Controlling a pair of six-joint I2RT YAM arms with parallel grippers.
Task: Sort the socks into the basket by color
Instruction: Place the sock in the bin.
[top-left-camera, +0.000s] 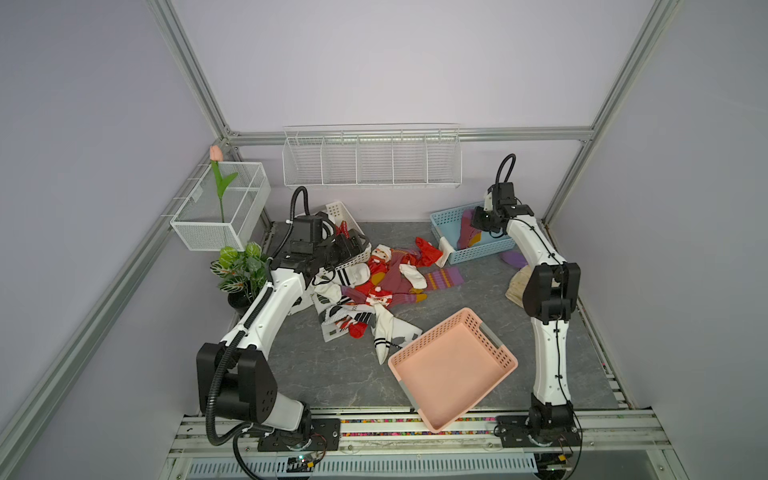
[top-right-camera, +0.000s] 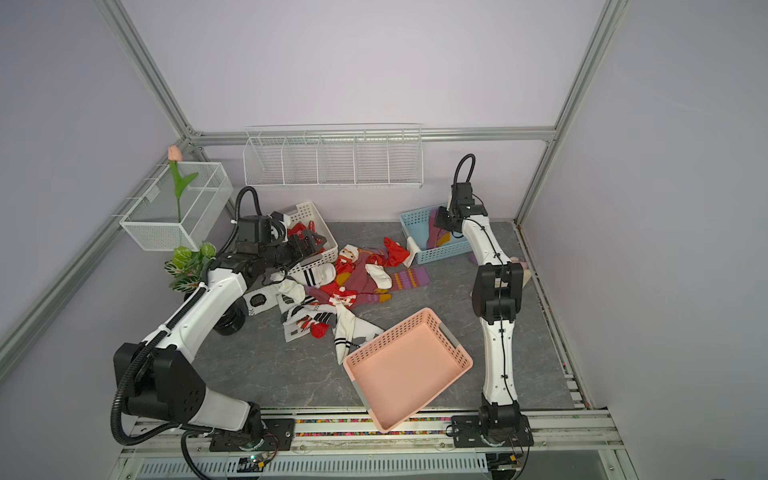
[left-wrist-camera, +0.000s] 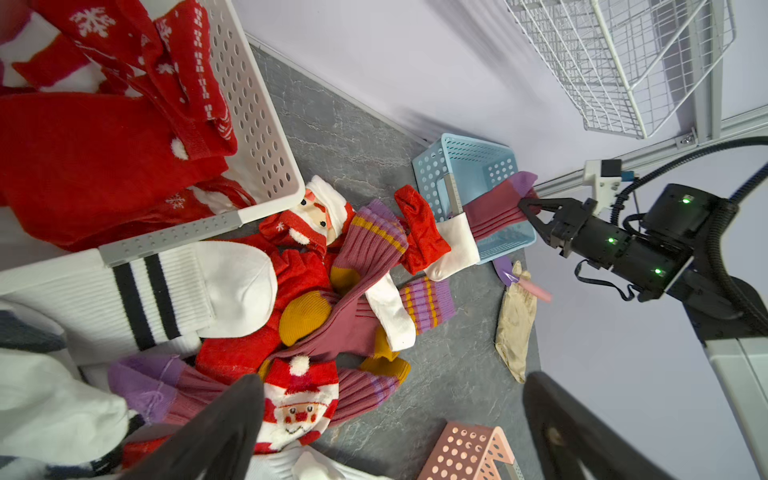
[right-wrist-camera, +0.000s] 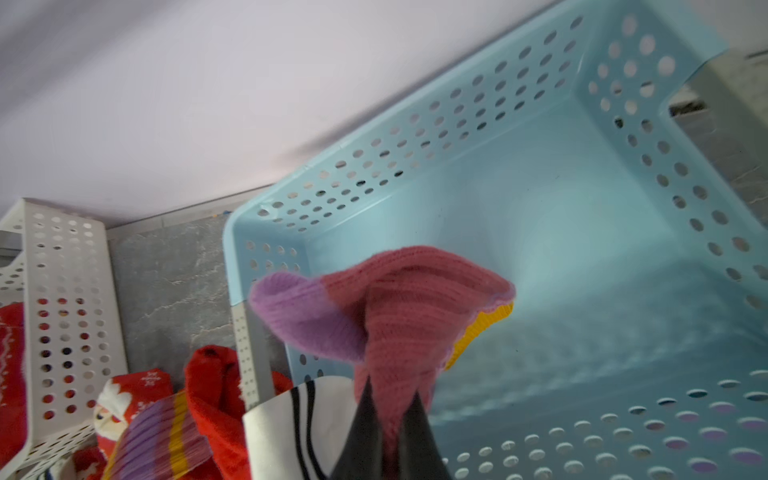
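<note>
A pile of socks (top-left-camera: 382, 286), red, white and purple-maroon, lies mid-table. My left gripper (left-wrist-camera: 392, 380) stands open above its edge, beside the white basket (top-left-camera: 338, 208) that holds red socks (left-wrist-camera: 104, 158); a Santa sock (left-wrist-camera: 299, 403) lies by one finger. My right gripper (right-wrist-camera: 390, 395) is shut on a purple-maroon sock (right-wrist-camera: 399, 307) that hangs over the blue basket (top-left-camera: 444, 220). A white black-striped sock (right-wrist-camera: 282, 432) leans on that basket's rim. The pink basket (top-left-camera: 453, 365) sits tilted at the front.
Beige gloves (top-left-camera: 517, 286) and a purple trowel (top-left-camera: 514, 259) lie behind the right arm. A potted plant (top-left-camera: 241, 270) stands at the left, below a mesh box (top-left-camera: 224, 203) with a tulip. A wire rack (top-left-camera: 372, 160) hangs on the back wall.
</note>
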